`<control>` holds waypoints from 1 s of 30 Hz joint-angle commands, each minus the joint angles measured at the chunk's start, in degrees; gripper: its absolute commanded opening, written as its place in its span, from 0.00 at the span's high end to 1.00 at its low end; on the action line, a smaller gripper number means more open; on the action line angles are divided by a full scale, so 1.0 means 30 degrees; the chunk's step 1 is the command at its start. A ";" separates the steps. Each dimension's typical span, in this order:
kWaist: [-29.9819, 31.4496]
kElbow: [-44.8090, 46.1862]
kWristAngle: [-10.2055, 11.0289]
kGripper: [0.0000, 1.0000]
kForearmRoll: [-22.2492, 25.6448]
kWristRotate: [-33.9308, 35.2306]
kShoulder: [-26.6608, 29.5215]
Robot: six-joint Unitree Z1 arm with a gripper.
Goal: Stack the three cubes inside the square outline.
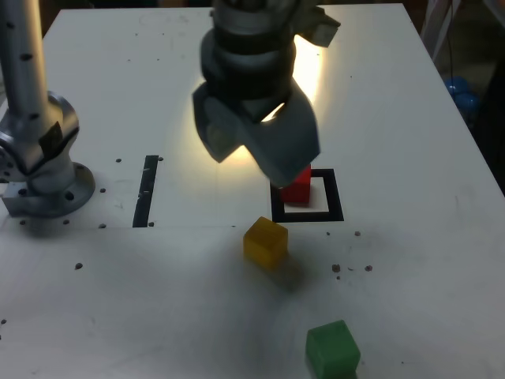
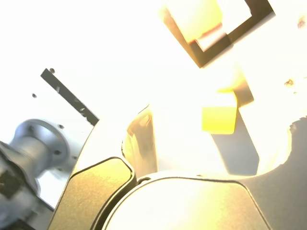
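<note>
Exterior view: the gripper [image 1: 248, 170] hides part of the matte red cube [image 1: 297, 189] and the far-left stretch of the black tape square outline with white centre [image 1: 334, 196]. I see red inside the frame, toward its nine o'clock side; whether it touches the tape I cannot tell. The matte green cube [image 1: 332, 350] runs off the lower edge. Wrist view: glare bleaches much of the scene, and both the outline and red cube are cut off.

Clock bearings, exterior view, from the matte yellow cube [image 1: 266, 242], which sits outside the outline: outline between one and two, green at five, straight black tape strip [image 1: 146, 191] near ten, round grey metal base [image 1: 51, 189] beyond nine. The gripper, between me and the white table [image 1: 394, 118], blocks sight of its middle.

Pose: arm reaching down from twelve o'clock, gripper tilted above the table. Jaws apart, nothing seen between them.
</note>
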State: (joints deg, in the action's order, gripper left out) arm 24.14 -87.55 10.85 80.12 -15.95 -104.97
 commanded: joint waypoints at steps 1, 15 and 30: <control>0.0259 0.1267 0.0232 0.06 -0.0734 0.0081 0.0042; 0.0829 0.5186 -0.0228 0.07 -0.5556 0.1350 -0.0585; 0.1580 0.5122 -0.1054 0.12 -0.6015 0.4200 -0.1518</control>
State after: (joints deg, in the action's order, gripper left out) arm 28.72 -71.94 7.46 62.35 -3.67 -108.85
